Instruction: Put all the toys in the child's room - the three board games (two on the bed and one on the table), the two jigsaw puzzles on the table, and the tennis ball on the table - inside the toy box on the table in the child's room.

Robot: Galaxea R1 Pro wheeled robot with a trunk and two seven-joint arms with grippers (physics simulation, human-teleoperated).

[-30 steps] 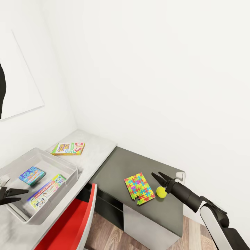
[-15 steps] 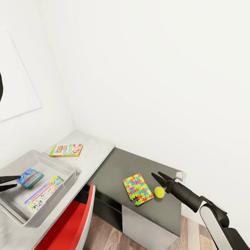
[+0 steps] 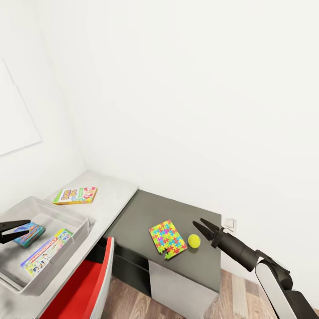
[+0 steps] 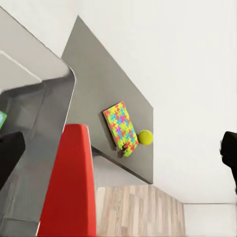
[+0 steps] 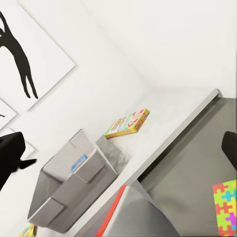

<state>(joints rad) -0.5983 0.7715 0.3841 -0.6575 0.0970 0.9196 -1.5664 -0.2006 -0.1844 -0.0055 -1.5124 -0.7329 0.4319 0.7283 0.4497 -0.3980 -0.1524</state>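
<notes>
An L-shaped bench [image 3: 117, 201] fills the corner of a white-walled room, with a light grey top along the left wall and a lower dark grey section along the back wall.

On the dark section, near its front edge, lies a jigsaw puzzle [image 3: 167, 238] of bright yellow, blue, pink and green pieces. A yellow-green tennis ball [image 3: 194, 240] sits just beside it, toward the right end of the bench. The right hand [image 3: 200, 227] hovers just beside the ball, a little behind it, with its two black fingers spread apart and pinching nothing.

On the light grey top stands the toy box [image 3: 66, 213], a light grey bin close to the front edge. Two board games lie flat inside it: a blue one [image 3: 30, 233] and a longer pastel one [image 3: 48, 250] nearer the front wall of the bin. A third board game [image 3: 76, 195], green, red and yellow, lies on the bench top behind the bin, near the back corner. The left hand [image 3: 20, 227] hangs over the bin's left end above the blue game, its fingers spread wide and empty.

A red chair [image 3: 86, 285] stands in front of the bench, above a wood-plank floor [image 3: 239, 290]. A small white wall socket [image 3: 229, 224] sits at the right end of the dark section. The right wrist view shows a wall picture with a black figure silhouette [image 5: 19, 52].
</notes>
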